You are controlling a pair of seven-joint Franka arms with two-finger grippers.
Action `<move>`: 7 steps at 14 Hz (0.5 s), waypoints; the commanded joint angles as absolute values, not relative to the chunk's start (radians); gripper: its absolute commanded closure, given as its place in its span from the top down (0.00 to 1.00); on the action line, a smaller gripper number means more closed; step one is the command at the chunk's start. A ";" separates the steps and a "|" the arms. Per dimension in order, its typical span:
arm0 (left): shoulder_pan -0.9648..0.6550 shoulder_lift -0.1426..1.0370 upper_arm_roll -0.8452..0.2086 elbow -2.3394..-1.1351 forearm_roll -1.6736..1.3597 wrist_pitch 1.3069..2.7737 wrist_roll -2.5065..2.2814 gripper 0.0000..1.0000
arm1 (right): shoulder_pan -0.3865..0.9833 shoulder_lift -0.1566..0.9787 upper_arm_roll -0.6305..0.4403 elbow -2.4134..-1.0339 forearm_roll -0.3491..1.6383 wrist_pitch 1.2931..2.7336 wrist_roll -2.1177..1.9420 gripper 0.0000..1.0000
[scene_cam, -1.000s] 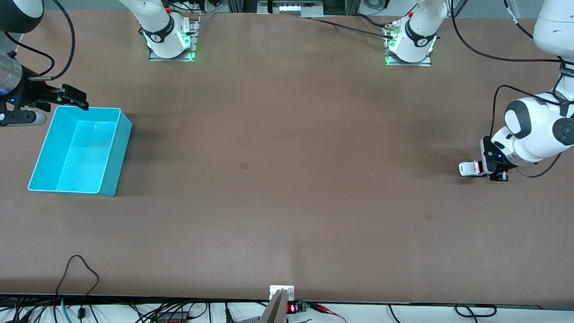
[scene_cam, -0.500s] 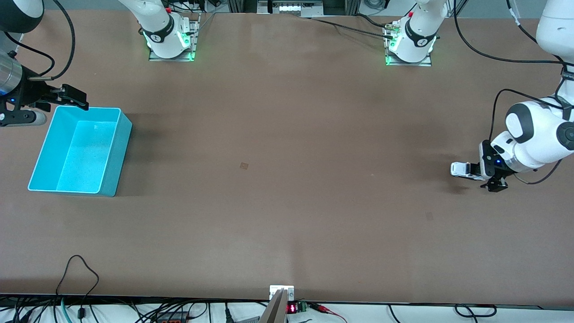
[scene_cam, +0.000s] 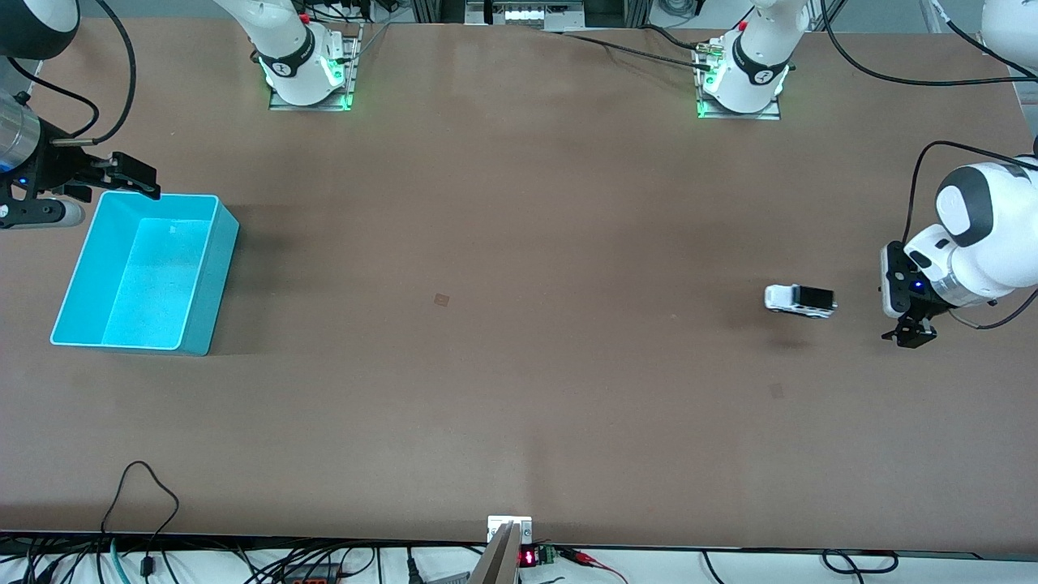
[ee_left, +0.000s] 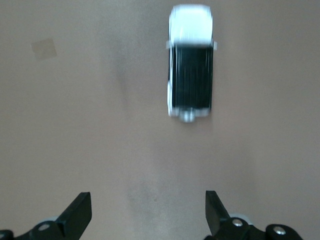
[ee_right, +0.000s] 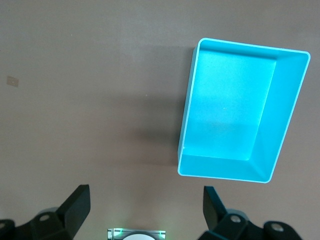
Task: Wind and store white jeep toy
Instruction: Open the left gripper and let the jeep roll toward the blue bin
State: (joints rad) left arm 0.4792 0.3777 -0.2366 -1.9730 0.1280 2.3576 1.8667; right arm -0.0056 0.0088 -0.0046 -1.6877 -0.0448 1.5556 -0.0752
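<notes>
White jeep toy point(scene_cam: 799, 301) stands free on worktop point(scene_cam: 519, 365); left end effector point(scene_cam: 910, 334) spread, empty; right end effector point(scene_cam: 122, 180) spread beside turquoise bin point(scene_cam: 207, 280).

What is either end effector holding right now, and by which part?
Nothing. The left end effector is open, apart from the white jeep toy, which is on the table. The right end effector waits open by the turquoise bin.

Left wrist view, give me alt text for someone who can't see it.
A white jeep toy with a black roof sits alone on the brown table, untouched. The left tool hangs above the table with its fingers spread open and empty.
</notes>
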 commanded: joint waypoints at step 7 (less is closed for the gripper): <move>0.494 0.339 -0.290 -1.967 0.112 2.349 1.867 1.00 | -0.002 0.008 -0.005 -1.684 -0.046 1.554 -0.067 1.00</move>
